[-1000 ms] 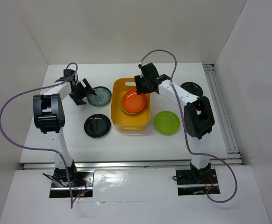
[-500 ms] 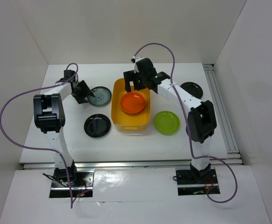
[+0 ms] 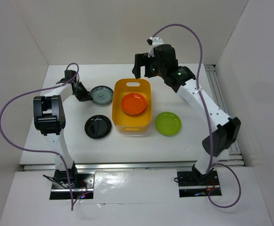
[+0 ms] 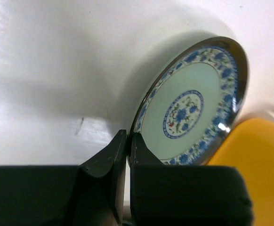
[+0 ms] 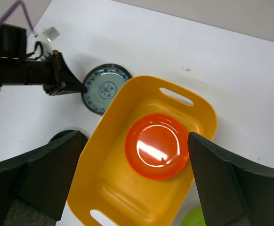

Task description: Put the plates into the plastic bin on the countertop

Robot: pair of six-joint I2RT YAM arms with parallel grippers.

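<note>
The left claw (image 4: 128,139) pinches the rim of the patterned plate (image 4: 186,113).

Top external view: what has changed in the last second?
The right gripper let go of the round orange plate, now lying in the yellow-orange plastic bin, and rose backwards, open. The left gripper shut on the rim of the blue-patterned round plate. The glossy black plate and lime green plate stayed put.

Orange plate (image 3: 133,103) in yellow bin (image 3: 130,123), patterned plate (image 3: 101,96), black plate (image 3: 98,126), green plate (image 3: 168,123) on countertop (image 3: 127,146)
</note>
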